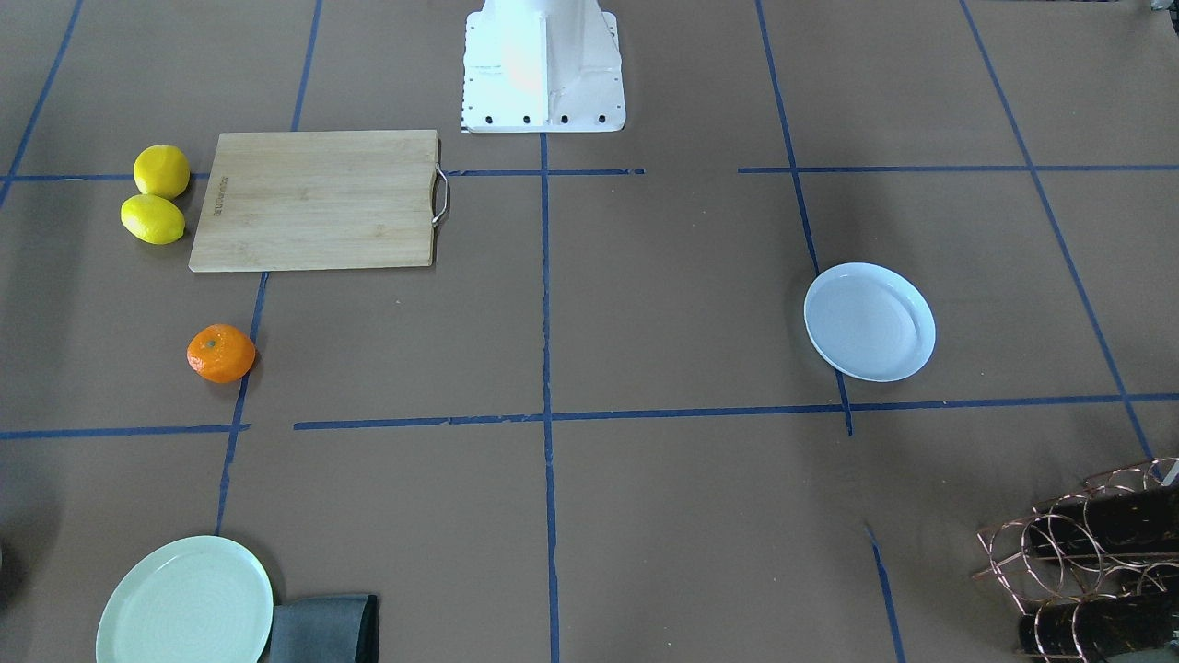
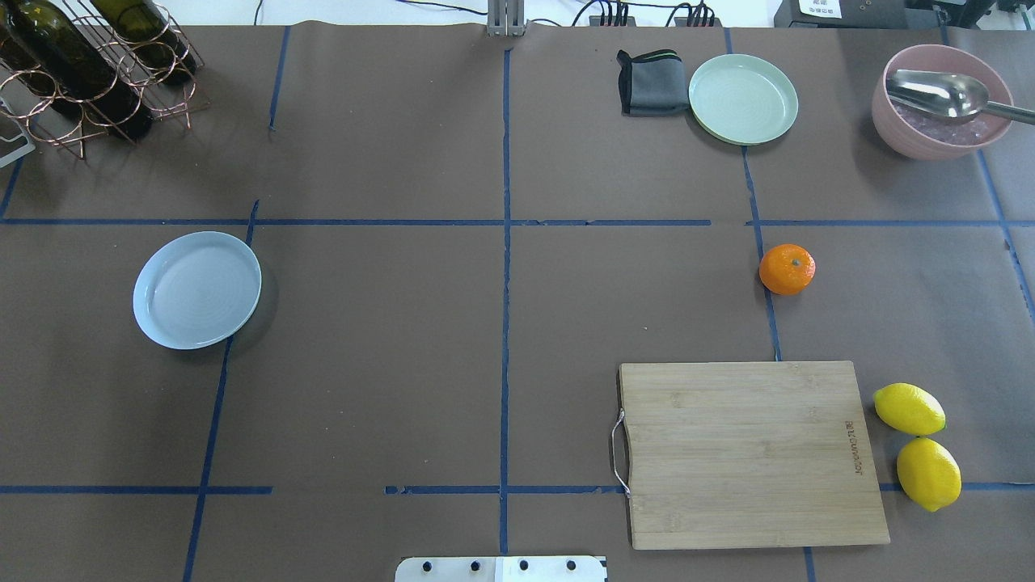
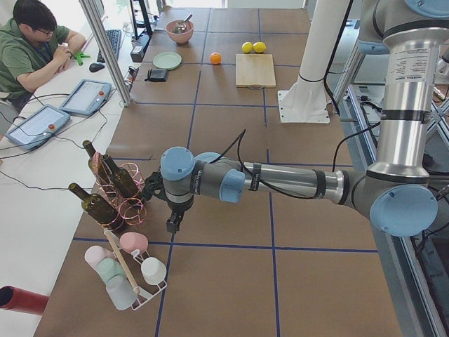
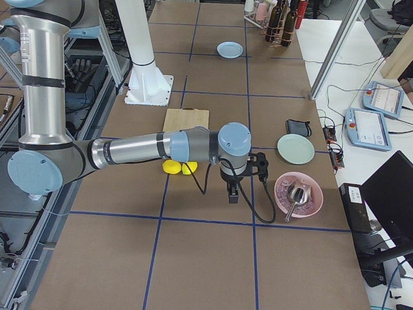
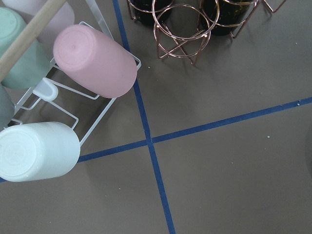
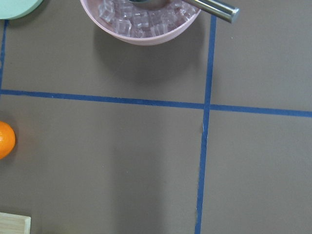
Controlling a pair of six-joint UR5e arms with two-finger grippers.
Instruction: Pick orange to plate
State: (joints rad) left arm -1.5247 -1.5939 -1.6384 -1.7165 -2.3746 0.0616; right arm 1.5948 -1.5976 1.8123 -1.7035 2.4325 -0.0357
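Note:
The orange [image 2: 787, 269] sits alone on the brown table on the robot's right side, beyond the cutting board; it also shows as the orange [image 1: 221, 354] and at the left edge of the right wrist view as the orange [image 6: 5, 140]. The pale bluish plate [image 2: 197, 289] lies empty on the left side, seen too as the plate [image 1: 869, 321]. Neither arm appears in the overhead or front views. My left gripper [image 3: 173, 225] hangs near the bottle rack, far from both. My right gripper [image 4: 233, 195] hovers near the pink bowl. Both grippers are open.
A wooden cutting board [image 2: 748, 453] and two lemons [image 2: 918, 436] lie nearest the robot on its right. Along the far edge are a green plate [image 2: 743, 99], grey cloth [image 2: 649, 82], pink bowl with spoon [image 2: 942, 113] and a bottle rack [image 2: 89, 65]. A cup rack [image 5: 63, 112] stands by the left wrist.

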